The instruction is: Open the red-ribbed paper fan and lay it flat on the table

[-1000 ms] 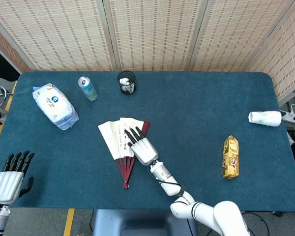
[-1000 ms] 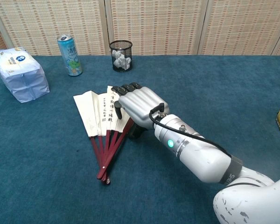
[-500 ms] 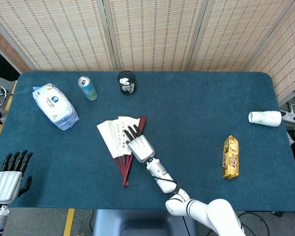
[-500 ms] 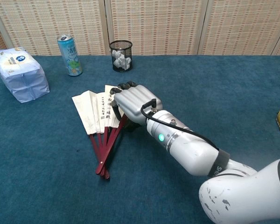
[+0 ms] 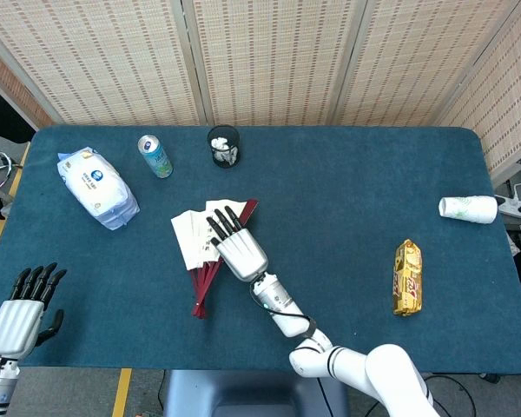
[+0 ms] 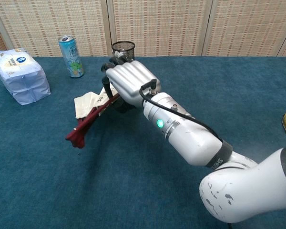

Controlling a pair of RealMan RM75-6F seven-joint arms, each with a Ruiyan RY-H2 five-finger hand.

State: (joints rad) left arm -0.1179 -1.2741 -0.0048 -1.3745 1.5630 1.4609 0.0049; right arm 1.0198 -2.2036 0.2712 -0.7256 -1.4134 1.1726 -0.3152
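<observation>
The paper fan is partly spread, with white leaves and dark red ribs gathered at the pivot. It lies left of the table's centre. My right hand grips it across the upper ribs. In the chest view the fan hangs tilted under that hand, its rib end pointing down to the left and seemingly off the cloth. Part of the paper is hidden behind the hand. My left hand hovers at the near left corner, fingers apart and holding nothing.
A can, a black mesh cup and a tissue pack stand along the far left. At the right lie a yellow snack bar and a tipped paper cup. Blue cloth covers the table.
My right hand has closed on the fan and raised it, drawing it leftward and farther away. The ribs have swung together and point lower left. The left hand stayed put.
</observation>
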